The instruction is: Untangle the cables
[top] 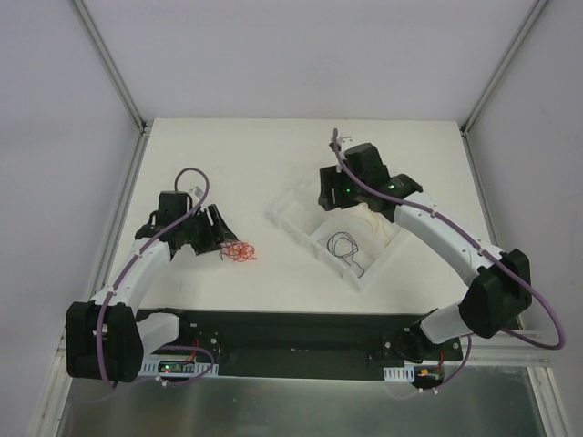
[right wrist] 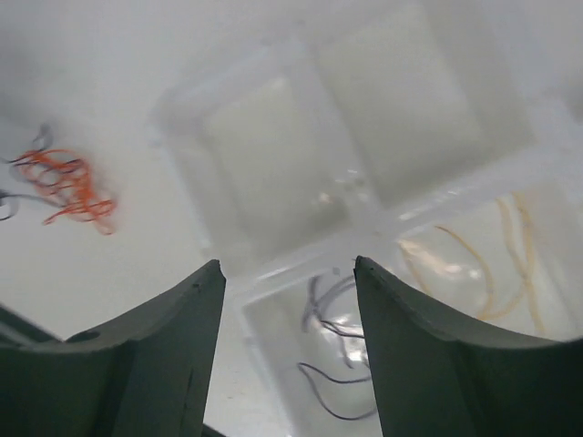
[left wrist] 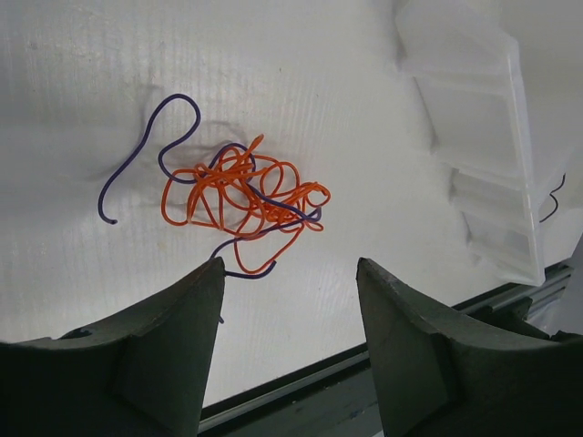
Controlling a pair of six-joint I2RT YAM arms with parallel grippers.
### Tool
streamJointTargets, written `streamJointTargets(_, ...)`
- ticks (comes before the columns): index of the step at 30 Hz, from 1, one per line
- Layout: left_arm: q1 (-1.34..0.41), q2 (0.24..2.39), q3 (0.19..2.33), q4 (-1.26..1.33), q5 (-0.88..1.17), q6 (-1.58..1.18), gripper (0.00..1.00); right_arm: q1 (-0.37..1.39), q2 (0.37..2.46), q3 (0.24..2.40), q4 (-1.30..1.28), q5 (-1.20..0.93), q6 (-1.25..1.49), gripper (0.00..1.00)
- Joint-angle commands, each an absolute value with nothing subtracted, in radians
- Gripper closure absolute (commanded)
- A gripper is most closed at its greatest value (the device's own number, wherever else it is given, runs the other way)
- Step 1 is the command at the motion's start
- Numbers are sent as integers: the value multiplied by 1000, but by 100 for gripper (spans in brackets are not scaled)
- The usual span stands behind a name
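A small tangle of orange cables (top: pixel 240 252) with a dark blue strand (left wrist: pixel 150 146) wound through it lies on the white table; the tangle shows close in the left wrist view (left wrist: pixel 241 196) and far left in the right wrist view (right wrist: pixel 68 187). My left gripper (top: pixel 221 235) is open and empty just left of the tangle; in its wrist view (left wrist: pixel 290 266) the tangle lies just beyond the fingertips. My right gripper (top: pixel 335 196) is open and empty above the clear divided tray (top: pixel 290 211). In that tray, dark cables (top: pixel 346 248) lie in one compartment and tan cables (right wrist: pixel 496 259) in another.
The tray's other compartments (right wrist: pixel 264 155) look empty. A black rail (top: pixel 291 332) runs along the table's near edge between the arm bases. White walls and metal frame posts (top: pixel 114 68) surround the table.
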State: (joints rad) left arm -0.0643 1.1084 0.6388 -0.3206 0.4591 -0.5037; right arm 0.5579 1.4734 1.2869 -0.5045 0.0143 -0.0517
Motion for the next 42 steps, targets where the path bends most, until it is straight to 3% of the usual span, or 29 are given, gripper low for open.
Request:
streamJointTargets(1,-77,1091,658,-324,405,-518,46,693,1469,1221,-180,-211,98,38)
streamJointTargets(5,-77,919,552,-258,365,-616,48,811,1607,1258,38,-314,117,40)
streamJointTargets(11,-75,671,460,-297,229,-653,47,922,1906,1508,18,-368,100,43)
streamJointTargets(19,-75,629,489,-362,224,-635,44,983,2109,1700,-135,-299,31,46)
streamJointTargets(24,-75,594,489,-373,235,-652,44,985,2138,1694,-143,-318,26,55)
streamJointTargets(29,-75,580,483,-373,244,-655,41,986,2166,1720,-175,-319,26,71)
streamJointTargets(33,-75,581,483,-368,258,-655,33,985,2149,1732,-212,-330,23,97)
streamJointTargets(37,-75,610,471,-318,326,-661,21,979,2062,1692,-216,-360,43,99)
streamJointTargets(42,-75,754,471,-233,483,-652,22,953,1928,1579,-128,-457,149,100)
